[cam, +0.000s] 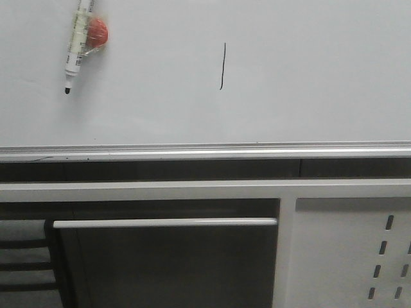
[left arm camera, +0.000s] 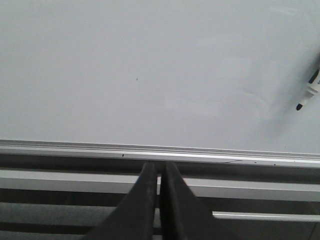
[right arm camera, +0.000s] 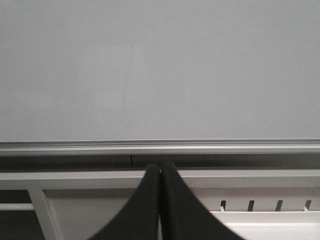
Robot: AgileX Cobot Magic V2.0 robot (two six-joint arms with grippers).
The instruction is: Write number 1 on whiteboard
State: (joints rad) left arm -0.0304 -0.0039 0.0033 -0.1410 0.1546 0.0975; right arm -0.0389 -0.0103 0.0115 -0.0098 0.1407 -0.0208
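Observation:
The whiteboard (cam: pixel 308 83) fills the upper part of the front view, with its silver edge rail (cam: pixel 205 152) along its near side. The number 1 (cam: pixel 222 66) is a thin black stroke near the board's middle. A marker pen (cam: pixel 78 45) with a red ball taped to it lies on the board at the far left, black tip toward the rail; its tip also shows in the left wrist view (left arm camera: pixel 309 94). My left gripper (left arm camera: pixel 160 167) is shut and empty, just short of the rail. My right gripper (right arm camera: pixel 160 167) is shut and empty, also short of the rail.
Below the rail runs a white metal frame bar (cam: pixel 205 190). A white panel with slanted slots (cam: pixel 359 256) stands at the lower right, a dark opening with a grey bar (cam: pixel 164 222) at the lower left. Neither arm shows in the front view.

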